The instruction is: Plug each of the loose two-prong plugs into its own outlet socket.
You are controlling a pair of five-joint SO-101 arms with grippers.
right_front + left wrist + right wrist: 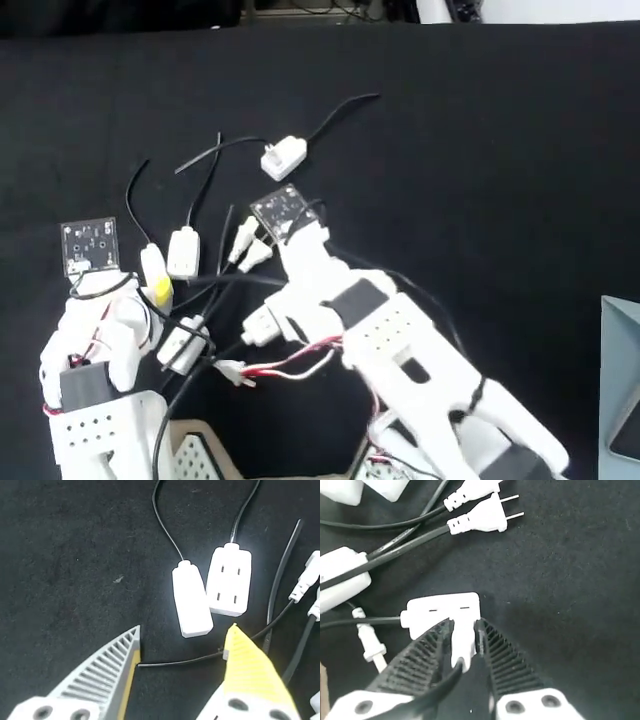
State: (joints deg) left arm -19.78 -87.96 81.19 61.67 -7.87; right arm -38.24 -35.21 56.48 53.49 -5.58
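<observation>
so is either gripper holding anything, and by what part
Right gripper pinches a white plug by its body, at an outlet block. Left gripper holds nothing.

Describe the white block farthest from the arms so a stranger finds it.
On the black table, look past the cord tangle toward the far edge. The white block lies alone there, black cords leaving it on both sides; the other white pieces crowd together in the tangle.

The high camera looked down from well above over the black tabletop (pixel 500 150). The left wrist camera peered closely past the left claw (pixel 185 630), sharing the nine-o'clock outlet sockets (pixel 229 582) with it. The right, past the right claw (pixel 464 630), shared the two-prong plugs (pixel 480 520).
</observation>
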